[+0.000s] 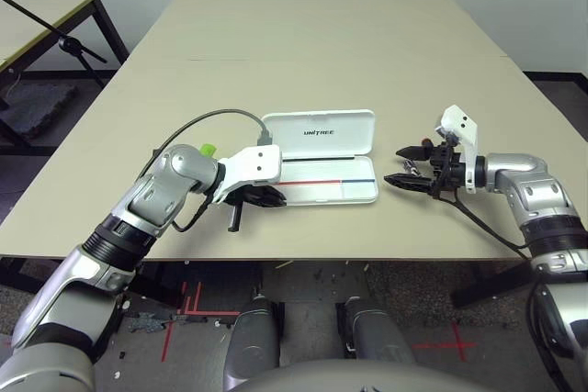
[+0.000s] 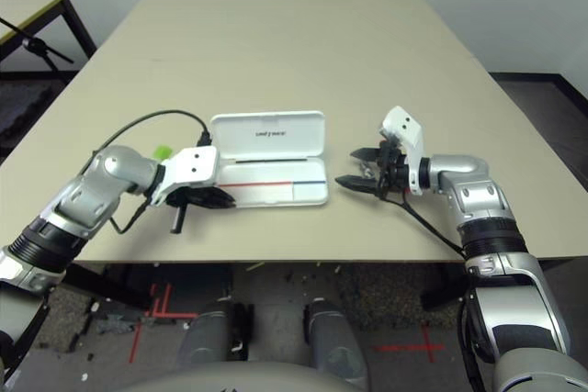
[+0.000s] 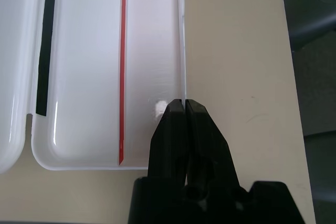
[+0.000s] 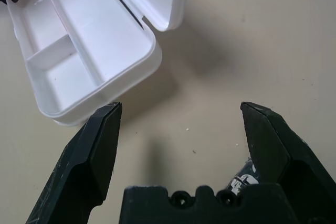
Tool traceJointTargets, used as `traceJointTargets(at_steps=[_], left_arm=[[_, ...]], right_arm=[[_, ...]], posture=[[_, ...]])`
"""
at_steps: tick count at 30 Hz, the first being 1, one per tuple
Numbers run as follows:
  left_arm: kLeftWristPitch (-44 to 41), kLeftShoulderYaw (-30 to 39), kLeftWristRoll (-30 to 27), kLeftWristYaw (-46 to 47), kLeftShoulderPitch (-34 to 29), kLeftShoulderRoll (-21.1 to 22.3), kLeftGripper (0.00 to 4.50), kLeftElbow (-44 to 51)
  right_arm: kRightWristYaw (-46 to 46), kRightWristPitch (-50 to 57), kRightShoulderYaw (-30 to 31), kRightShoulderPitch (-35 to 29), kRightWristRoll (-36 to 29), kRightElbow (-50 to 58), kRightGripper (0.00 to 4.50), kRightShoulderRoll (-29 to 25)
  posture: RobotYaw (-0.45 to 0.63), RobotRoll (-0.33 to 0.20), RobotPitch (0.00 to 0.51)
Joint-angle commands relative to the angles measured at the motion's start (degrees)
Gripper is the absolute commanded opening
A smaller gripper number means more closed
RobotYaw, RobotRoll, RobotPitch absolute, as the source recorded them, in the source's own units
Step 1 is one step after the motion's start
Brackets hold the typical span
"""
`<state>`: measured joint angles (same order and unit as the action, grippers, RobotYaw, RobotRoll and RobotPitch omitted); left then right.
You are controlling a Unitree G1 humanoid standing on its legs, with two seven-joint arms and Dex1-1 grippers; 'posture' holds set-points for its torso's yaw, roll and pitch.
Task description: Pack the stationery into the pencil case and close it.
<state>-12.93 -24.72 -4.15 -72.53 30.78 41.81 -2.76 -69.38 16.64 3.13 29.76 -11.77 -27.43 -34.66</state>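
The white pencil case (image 1: 320, 133) lies open in the middle of the table, lid tipped back, with a red and blue line in its tray (image 1: 349, 192). My left gripper (image 1: 274, 197) is shut, with the tray's near rim between its fingertips. Its tips (image 3: 184, 106) sit right at the near rim of the tray's left end. A lime-green stick end (image 1: 209, 149) peeks out behind my left forearm. To the right of the case my right gripper (image 1: 397, 166) stands open, pointing at the tray's right end (image 4: 94, 72). A small silver-and-black piece (image 4: 240, 181) lies close under one of its fingers.
A short black piece shows under my left wrist; I cannot tell what it is. A cable loops over the left arm. Bare table (image 1: 312, 34) stretches behind the case. Another table (image 1: 37, 16) stands at the far left.
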Motion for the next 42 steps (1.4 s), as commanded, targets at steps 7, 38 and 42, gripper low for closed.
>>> traceJointTargets(at_steps=[7,38,42], left_arm=[[1.2,0.9,2.0,0.4,-0.4,-0.1,0.02,-2.2],[1.3,0.9,3.9,0.7,-2.5,0.0,0.75,-2.8],[0.4,1.0,3.6,0.6,-2.9,0.4,2.26,-1.3]], right_arm=[[-3.2,4.2,1.3,-2.2,-1.3,4.6,4.5,-1.3],[-1.8,4.0,1.8,-3.0,-0.2,5.2,4.5,-1.2],[-1.6,3.8,1.9,-3.1,-0.1,5.1,4.5,-1.2]], posture=[[-0.02,0.0,0.037],[-0.03,0.0,0.053],[-0.03,0.0,0.052]])
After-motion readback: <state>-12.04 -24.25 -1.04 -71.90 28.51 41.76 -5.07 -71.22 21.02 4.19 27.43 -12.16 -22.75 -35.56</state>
